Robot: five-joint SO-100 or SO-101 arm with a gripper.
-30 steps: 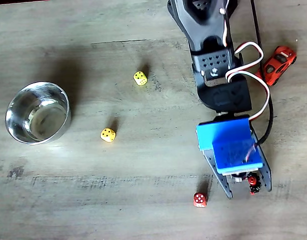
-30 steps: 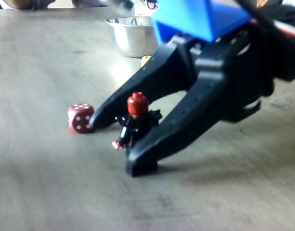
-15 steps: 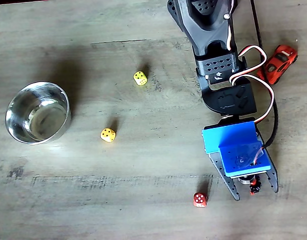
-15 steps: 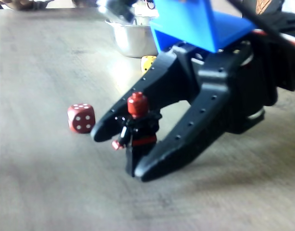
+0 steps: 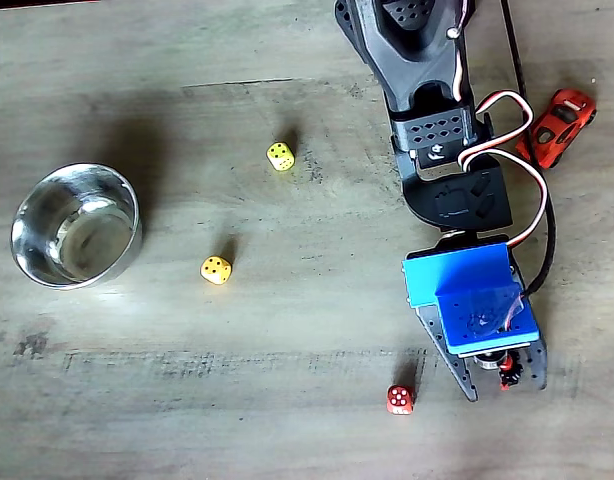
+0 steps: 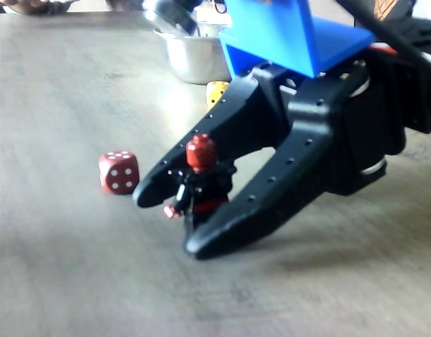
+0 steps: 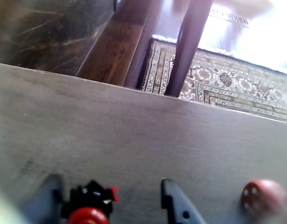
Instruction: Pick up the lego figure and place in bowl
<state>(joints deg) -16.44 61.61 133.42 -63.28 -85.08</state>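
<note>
The lego figure [image 6: 200, 184], black with a red head, stands upright on the table between the fingers of my gripper [image 6: 170, 221]. The gripper is open and low over the table, one finger on each side of the figure. In the wrist view the lego figure [image 7: 89, 207] is close to the left finger, with a gap to the right finger [image 7: 174, 203]. From above, the lego figure [image 5: 507, 372] peeks out under the blue wrist part, inside my gripper [image 5: 502, 385]. The steel bowl [image 5: 27, 250] sits far left on the table and appears behind the arm as the bowl [image 6: 194, 60].
A red die [image 5: 399, 399] lies just left of the gripper; it is the red die [image 6: 118, 172] in the low fixed view. Two yellow dice [image 5: 280, 156] [image 5: 216, 270] lie between arm and bowl. A red-orange toy car [image 5: 555, 128] sits right of the arm. The table edge is close ahead in the wrist view.
The gripper moved forward around the figure, then its fingers narrowed slightly toward it. The figure still stands in the same spot.
</note>
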